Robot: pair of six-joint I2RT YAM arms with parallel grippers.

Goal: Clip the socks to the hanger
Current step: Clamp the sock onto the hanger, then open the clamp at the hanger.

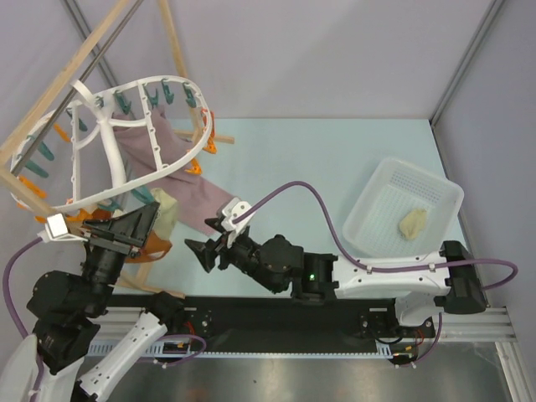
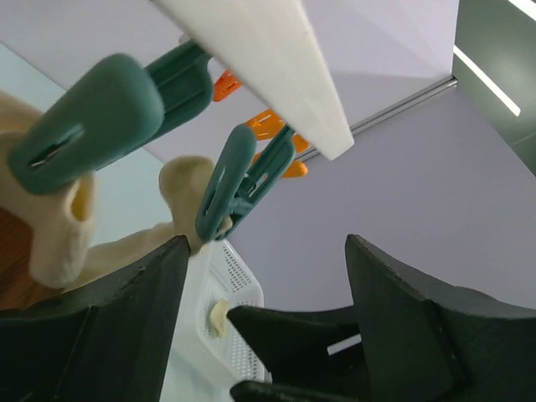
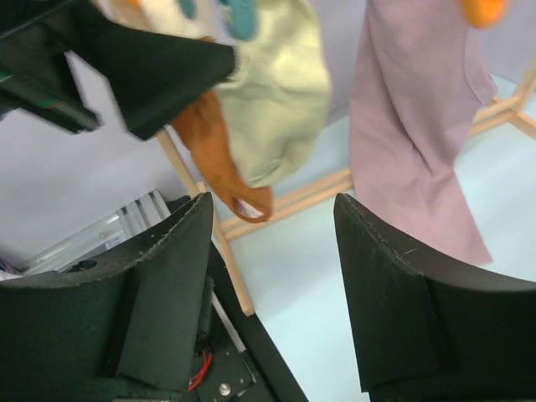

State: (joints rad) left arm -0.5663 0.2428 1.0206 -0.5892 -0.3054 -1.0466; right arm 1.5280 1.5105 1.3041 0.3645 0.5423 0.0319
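The white oval hanger [image 1: 113, 163] hangs tilted at the upper left, rimmed with teal and orange pegs. A cream sock [image 1: 164, 213] hangs under its near rim, and in the left wrist view a teal peg [image 2: 233, 188] bites on the sock [image 2: 186, 191]. My left gripper [image 1: 155, 228] stands open just below that peg, nothing between its fingers [image 2: 138, 322]. My right gripper [image 1: 206, 238] is open too, a little right of the hanging sock [image 3: 276, 92] and apart from it. Another sock [image 1: 412, 224] lies in the basket.
A white perforated basket [image 1: 385, 188] sits at the right. A mauve-pink cloth [image 1: 188, 180] and an orange-brown cloth [image 3: 219, 146] hang from the hanger. A wooden rack [image 1: 59, 84] carries it, with a wooden foot [image 3: 230, 251] near my right gripper.
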